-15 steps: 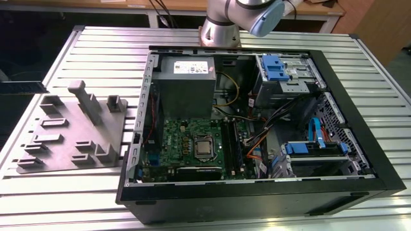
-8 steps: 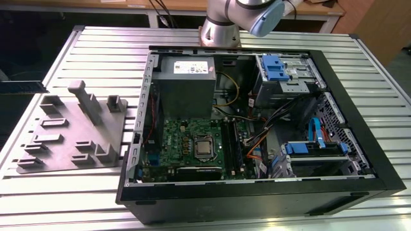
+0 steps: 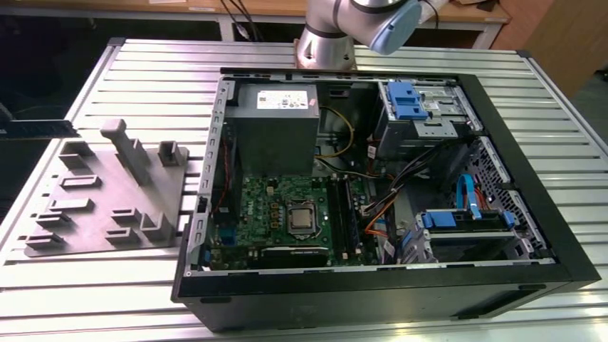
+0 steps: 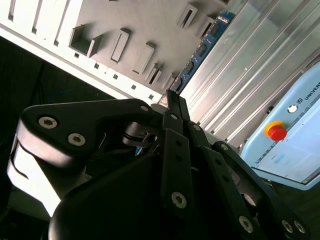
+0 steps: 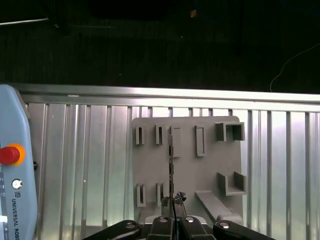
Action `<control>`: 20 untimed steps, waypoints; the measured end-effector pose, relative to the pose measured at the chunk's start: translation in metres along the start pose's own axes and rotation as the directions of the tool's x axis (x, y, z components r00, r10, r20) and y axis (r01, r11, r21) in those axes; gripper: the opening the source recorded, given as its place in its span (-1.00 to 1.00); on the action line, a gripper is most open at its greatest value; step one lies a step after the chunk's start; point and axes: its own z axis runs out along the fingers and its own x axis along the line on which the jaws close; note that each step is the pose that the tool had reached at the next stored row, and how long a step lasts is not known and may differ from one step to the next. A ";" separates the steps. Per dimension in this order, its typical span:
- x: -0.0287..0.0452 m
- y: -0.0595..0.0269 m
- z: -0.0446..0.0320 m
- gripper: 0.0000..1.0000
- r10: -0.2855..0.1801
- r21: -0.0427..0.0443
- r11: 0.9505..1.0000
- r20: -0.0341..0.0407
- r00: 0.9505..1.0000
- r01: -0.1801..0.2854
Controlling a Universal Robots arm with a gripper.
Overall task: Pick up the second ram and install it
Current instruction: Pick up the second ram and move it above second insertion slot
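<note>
Pinch is narrow on my screens: the gripper [image 4: 170, 97] is closed on the second ram [image 4: 202, 50], which juts out past the fingertips, its blue face and black chips showing in the second wrist view. In the first wrist view I see the stick edge-on as a thin dark line, hanging over the grey holder tray [image 5: 200, 175] and, as far as I can judge, clear of it. The tray lies on the ribbed metal table [image 3: 142, 71], beside the open computer case [image 3: 380, 288]. I expect the stick to be light and stiff but thin and brittle, and easy to twist when held by so little. Its flat faces suit a squeeze. I would keep pressure on bare board near an end, off the chips and the contact edge.
</note>
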 end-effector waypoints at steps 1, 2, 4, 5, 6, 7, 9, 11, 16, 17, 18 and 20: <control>0.0000 -0.0028 -0.0001 -0.84 0.000 0.000 1.000 0.000 1.000 0.000; 0.0001 -0.0058 -0.0002 -0.84 0.000 0.000 1.000 0.000 1.000 0.000; 0.0002 -0.0125 -0.0005 -0.84 0.000 0.000 1.000 0.000 1.000 0.000; 0.0002 -0.0159 -0.0007 -0.84 0.000 0.000 1.000 0.000 1.000 0.000; 0.0003 -0.0195 -0.0009 -0.84 0.000 0.000 1.000 0.000 1.000 0.000; 0.0003 -0.0233 -0.0010 -0.84 0.000 0.000 1.000 0.000 1.000 0.000; 0.0004 -0.0304 -0.0013 -0.84 0.000 0.000 1.000 0.000 1.000 0.000; 0.0005 -0.0377 -0.0016 -0.84 0.000 0.000 1.000 0.000 1.000 0.000; 0.0008 -0.0560 -0.0024 -0.84 0.000 0.000 1.000 0.000 1.000 0.000; 0.0008 -0.0597 -0.0025 -0.84 0.000 0.000 1.000 0.000 1.000 0.000; 0.0009 -0.0633 -0.0027 -0.84 0.000 0.000 1.000 0.000 1.000 0.000; 0.0010 -0.0704 -0.0030 -0.84 0.000 0.000 1.000 0.000 1.000 0.000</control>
